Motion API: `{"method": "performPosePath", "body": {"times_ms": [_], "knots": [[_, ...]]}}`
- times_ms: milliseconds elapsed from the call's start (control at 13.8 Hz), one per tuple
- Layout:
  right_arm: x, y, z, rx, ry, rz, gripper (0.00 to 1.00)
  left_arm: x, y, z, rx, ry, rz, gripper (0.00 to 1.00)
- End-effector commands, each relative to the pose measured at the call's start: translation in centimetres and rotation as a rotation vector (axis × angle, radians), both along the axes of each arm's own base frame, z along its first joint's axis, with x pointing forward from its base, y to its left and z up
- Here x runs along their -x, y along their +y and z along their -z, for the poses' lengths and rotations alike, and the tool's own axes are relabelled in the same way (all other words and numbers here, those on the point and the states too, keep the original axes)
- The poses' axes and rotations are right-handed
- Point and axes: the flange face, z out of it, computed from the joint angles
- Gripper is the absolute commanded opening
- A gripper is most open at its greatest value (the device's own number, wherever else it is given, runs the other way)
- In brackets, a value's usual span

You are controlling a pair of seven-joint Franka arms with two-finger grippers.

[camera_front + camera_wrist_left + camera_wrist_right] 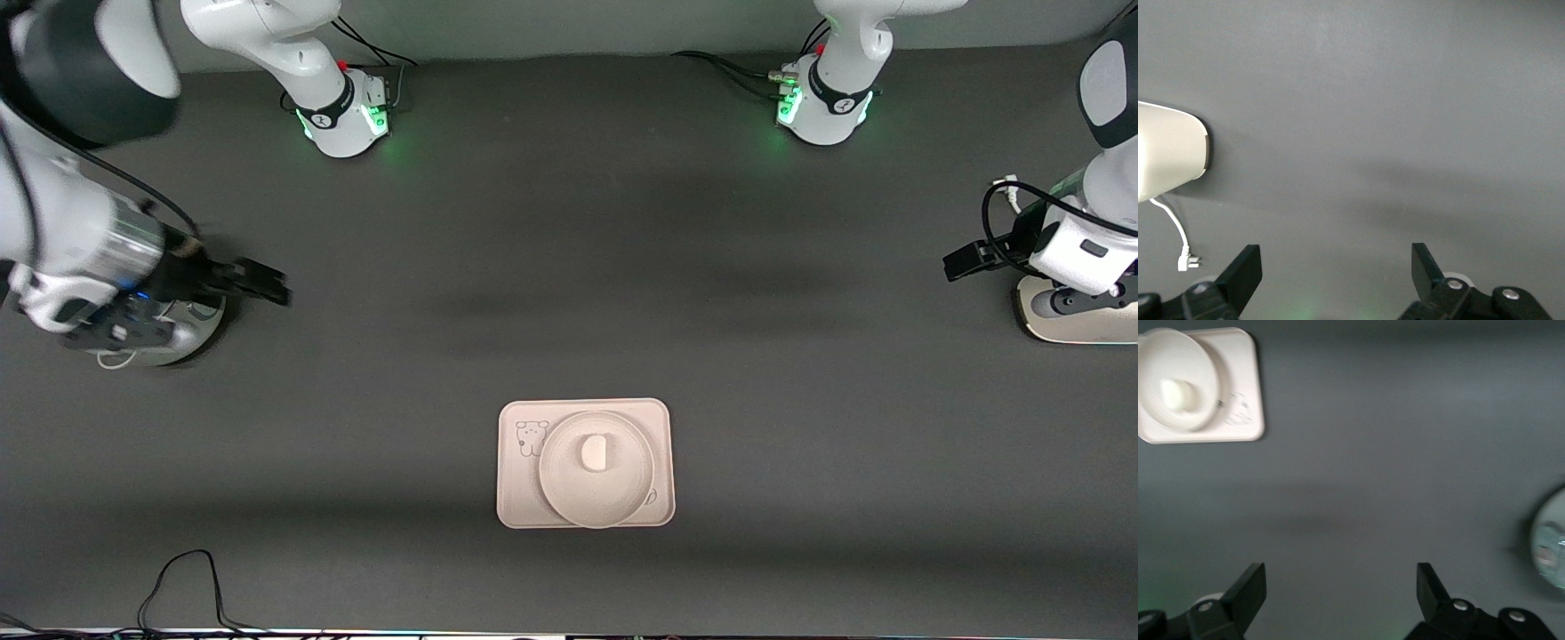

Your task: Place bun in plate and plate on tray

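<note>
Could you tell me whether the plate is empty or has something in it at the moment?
Not empty: the bun lies in the middle of the plate, which rests on the tray. Neither arm is near it.

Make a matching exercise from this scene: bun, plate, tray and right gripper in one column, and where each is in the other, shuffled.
Things:
1. bun
2. plate
3. tray
4. right gripper

Places:
A. flat on the table
B. in the plate
C. open, over bare table toward the right arm's end
D. on the tray

Pairs: 1-B, 2-D, 3-A, 4-C
</note>
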Motion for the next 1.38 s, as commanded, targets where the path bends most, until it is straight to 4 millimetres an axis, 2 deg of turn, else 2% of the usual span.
{"method": "performPosePath", "body": {"times_ms": [0, 290, 507, 1304], "knots": [[2.1, -3.2, 0.6, 0.03, -0.001, -0.056, 1.0, 0.1, 0.0, -0.2, -0.001, -0.003, 0.007, 1.0], [1.9, -8.2, -0.2, 0.075, -0.018, -0.032, 1.0, 0.1, 0.0, -0.2, 0.0, -0.002, 0.008, 1.0], [2.1, -9.5, -0.5, 0.075, -0.022, -0.007, 1.0, 0.1, 0.0, -0.2, 0.0, -0.002, 0.008, 1.0], [2.5, -10.1, -1.5, 0.116, -0.035, -0.003, 1.0, -0.1, 0.0, -0.5, 0.001, -0.01, 0.008, 1.0]]}}
